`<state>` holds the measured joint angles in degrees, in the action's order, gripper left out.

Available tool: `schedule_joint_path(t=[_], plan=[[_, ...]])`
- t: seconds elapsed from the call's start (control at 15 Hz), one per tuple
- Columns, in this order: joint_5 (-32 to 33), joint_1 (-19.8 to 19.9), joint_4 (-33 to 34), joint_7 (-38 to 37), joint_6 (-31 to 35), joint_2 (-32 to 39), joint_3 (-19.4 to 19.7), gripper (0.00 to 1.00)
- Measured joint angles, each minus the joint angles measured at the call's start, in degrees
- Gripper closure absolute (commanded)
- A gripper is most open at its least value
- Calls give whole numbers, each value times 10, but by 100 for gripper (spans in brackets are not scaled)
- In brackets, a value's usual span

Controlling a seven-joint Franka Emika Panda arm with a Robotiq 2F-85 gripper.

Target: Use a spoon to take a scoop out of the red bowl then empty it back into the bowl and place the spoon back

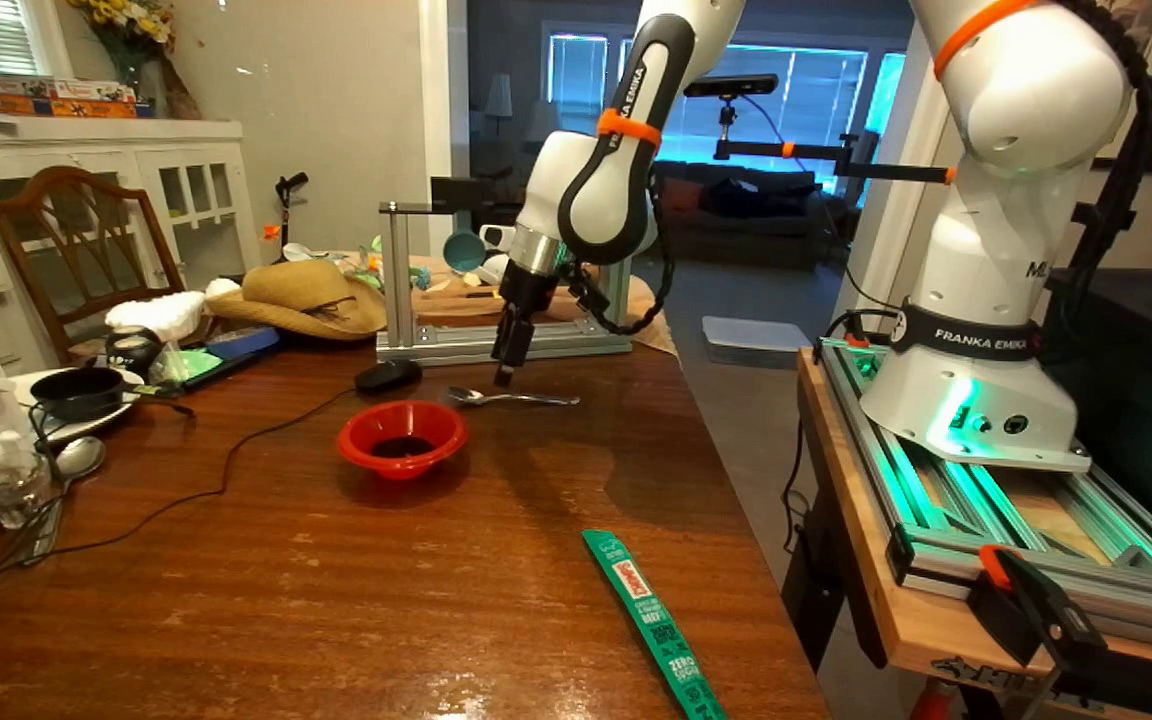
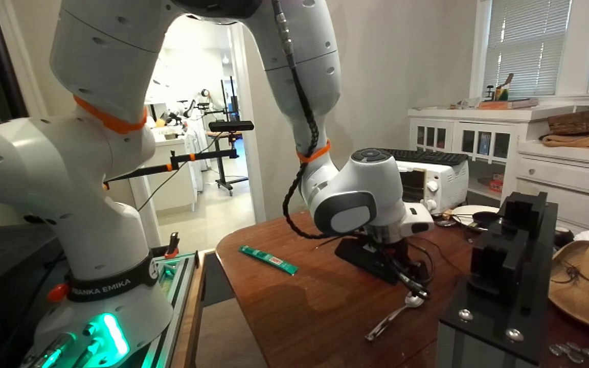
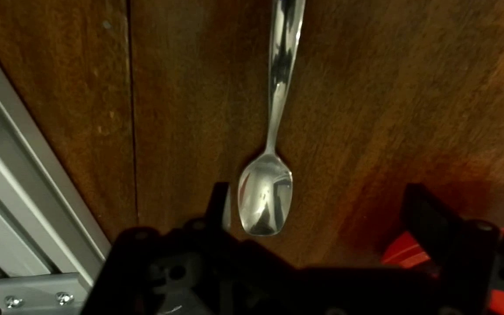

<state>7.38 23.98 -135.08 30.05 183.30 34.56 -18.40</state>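
Note:
The grey metal spoon [image 1: 526,399] lies flat on the wooden table in both exterior views [image 2: 392,318]. In the wrist view its bowl end [image 3: 265,194] lies between the fingers' lines, close to the left finger, and its handle runs up out of the picture. The red bowl [image 1: 401,468] stands near the spoon with something dark inside. It shows partly behind the right finger in the wrist view [image 3: 405,251] and is hidden in an exterior view behind the arm. My gripper [image 3: 317,187] is open and empty, pointing down above the spoon's bowl end [image 1: 506,376].
A metal frame [image 1: 456,346] stands just behind the spoon and shows at the left of the wrist view [image 3: 33,175]. A black mouse [image 1: 388,375] with a cable lies near the bowl. A green strip [image 1: 648,615], a straw hat [image 1: 301,300] and a black pan [image 1: 76,392] are also there.

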Motion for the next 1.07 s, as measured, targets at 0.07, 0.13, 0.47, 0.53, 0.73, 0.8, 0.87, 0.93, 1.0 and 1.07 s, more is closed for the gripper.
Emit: schedule_joint_path(t=[0.07,0.13,0.47,0.53,0.73,0.8,0.87,0.93,1.0,1.07], plan=[[8,2,-2,-4,12,1,0,0],[16,5,-4,-8,26,2,0,0],[71,24,-17,-44,84,13,0,0],[81,27,-19,-52,90,14,0,0],[108,35,-20,-71,100,20,4,0],[114,36,-20,-77,100,21,6,0],[119,37,-20,-81,100,22,8,0],[123,38,-20,-85,100,24,10,0],[124,39,-20,-87,100,25,12,0],[124,39,-20,-87,100,27,14,0]])
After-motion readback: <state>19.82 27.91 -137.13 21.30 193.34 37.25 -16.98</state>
